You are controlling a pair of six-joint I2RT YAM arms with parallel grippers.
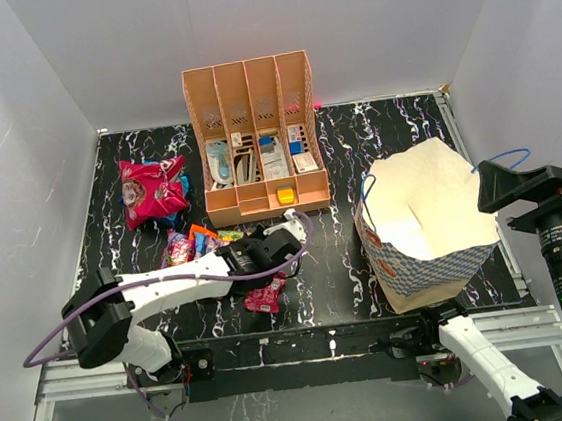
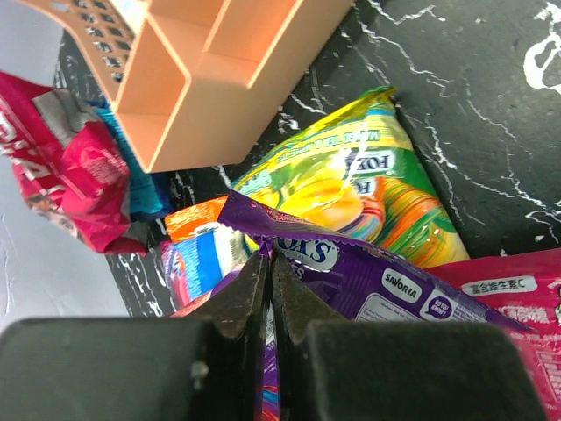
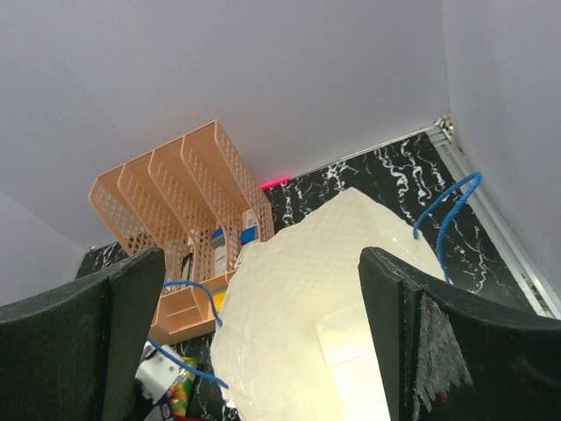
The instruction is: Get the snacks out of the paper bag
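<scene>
I'm seeing the bench (image 1: pixel 348 274) showing black with white marble veining. The paper bag (image 1: pixel 423 271) is reading cream inside and white outside with a small blue-red print; its cord handles (image 3: pixel 447 215) are blue. The organizer (image 1: pixel 249 93) is showing peach-orange. In the snacks I'm picking out a purple packet (image 2: pixel 377 281), a green-yellow packet (image 2: pixel 351 184), a pink packet (image 1: pixel 265 296) and a magenta packet (image 1: pixel 150 189).

An orange slotted organizer (image 1: pixel 253 138) stands on the black, white-veined table (image 1: pixel 346 254), its back close to the far white wall (image 1: pixel 271 20). Four tall compartments rise at its rear, and a low tray runs along its front. Small white and blue items sit inside, too small to identify. A yellow piece (image 1: pixel 285 195) lies in the tray's right part. Just behind the organizer's right rear corner is a small red glow (image 1: pixel 316 103). A metal rail (image 1: pixel 534 321) edges the table on the side the organizer's front faces.
</scene>
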